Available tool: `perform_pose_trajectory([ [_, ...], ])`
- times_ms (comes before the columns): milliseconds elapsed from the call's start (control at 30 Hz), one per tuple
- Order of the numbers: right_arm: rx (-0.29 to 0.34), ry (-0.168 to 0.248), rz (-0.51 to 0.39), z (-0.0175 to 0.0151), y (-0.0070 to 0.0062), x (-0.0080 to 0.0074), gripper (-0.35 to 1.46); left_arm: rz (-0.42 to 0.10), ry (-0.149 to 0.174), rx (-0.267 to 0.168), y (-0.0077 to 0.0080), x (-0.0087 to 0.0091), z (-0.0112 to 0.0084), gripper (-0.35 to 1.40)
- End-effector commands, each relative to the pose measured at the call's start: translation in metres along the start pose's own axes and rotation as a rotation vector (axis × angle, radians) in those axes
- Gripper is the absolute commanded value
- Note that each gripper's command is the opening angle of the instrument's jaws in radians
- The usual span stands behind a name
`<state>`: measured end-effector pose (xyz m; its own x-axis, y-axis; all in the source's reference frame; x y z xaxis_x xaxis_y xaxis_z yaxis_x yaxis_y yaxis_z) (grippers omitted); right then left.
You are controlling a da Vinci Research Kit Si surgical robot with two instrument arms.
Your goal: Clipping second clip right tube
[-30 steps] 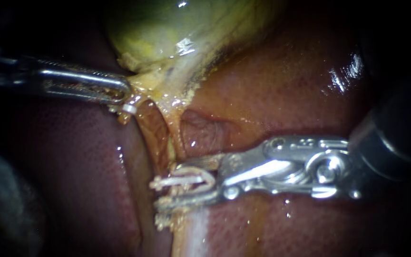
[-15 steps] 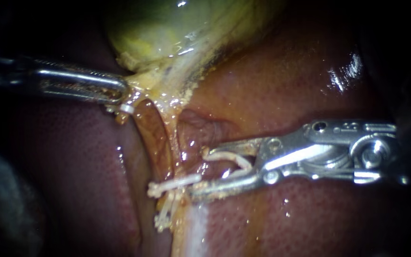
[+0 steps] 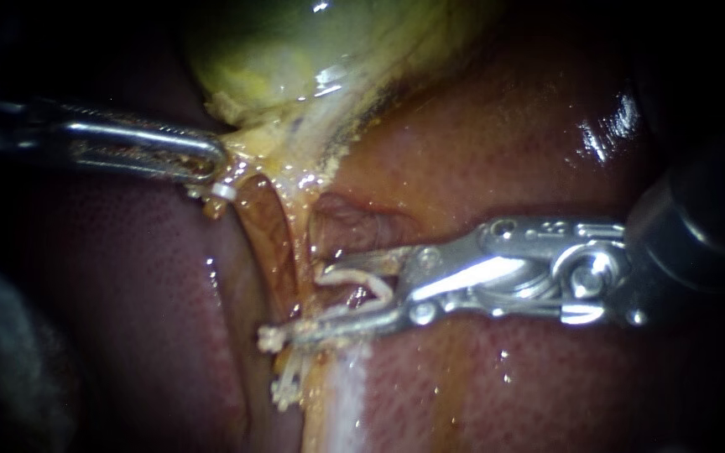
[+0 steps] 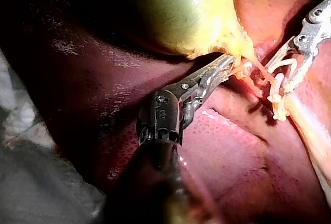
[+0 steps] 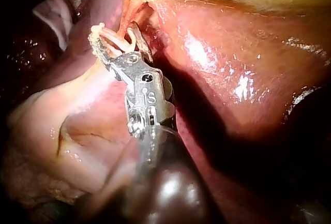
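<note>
Nearest us, a set clip (image 3: pixel 268 339) lies right against the lower jaw's tip. Our right instrument (image 3: pixel 308 302) has its jaws apart, carrying an open clip (image 3: pixel 354 276) beside the right tube (image 3: pixel 302 252). Beyond, our left instrument (image 3: pixel 211 161) is clamped on the gallbladder (image 3: pixel 279 59) at its neck. If we close here, we judge the lower jaw could catch the set clip, dislodging it or tearing the tube.

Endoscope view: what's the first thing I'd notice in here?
The shiny right instrument comes in low across the red liver, with a white clip held between its wide jaws. Above it glows the green-yellow gallbladder, and the left instrument pinches its bottom end.
</note>
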<state>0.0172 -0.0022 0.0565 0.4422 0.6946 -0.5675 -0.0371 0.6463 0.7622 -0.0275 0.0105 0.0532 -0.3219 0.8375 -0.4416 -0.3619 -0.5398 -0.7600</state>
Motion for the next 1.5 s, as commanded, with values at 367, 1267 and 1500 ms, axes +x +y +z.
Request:
perform_pose_trajectory([
  [367,0.030,0.033,0.008,0.0018,0.0003,-0.0001,0.50,0.000,0.000,0.000,0.0000,0.0000,0.0000,-0.35],
  [1267,0.190,0.135,0.088,0.0034,-0.0013,0.0012,0.50,0.000,0.000,0.000,0.0000,0.0000,0.0001,-0.35],
  [1500,0.280,0.156,0.092,0.0029,-0.0042,0.0026,0.48,0.000,0.000,0.000,0.0000,0.0000,0.0001,-0.35],
])
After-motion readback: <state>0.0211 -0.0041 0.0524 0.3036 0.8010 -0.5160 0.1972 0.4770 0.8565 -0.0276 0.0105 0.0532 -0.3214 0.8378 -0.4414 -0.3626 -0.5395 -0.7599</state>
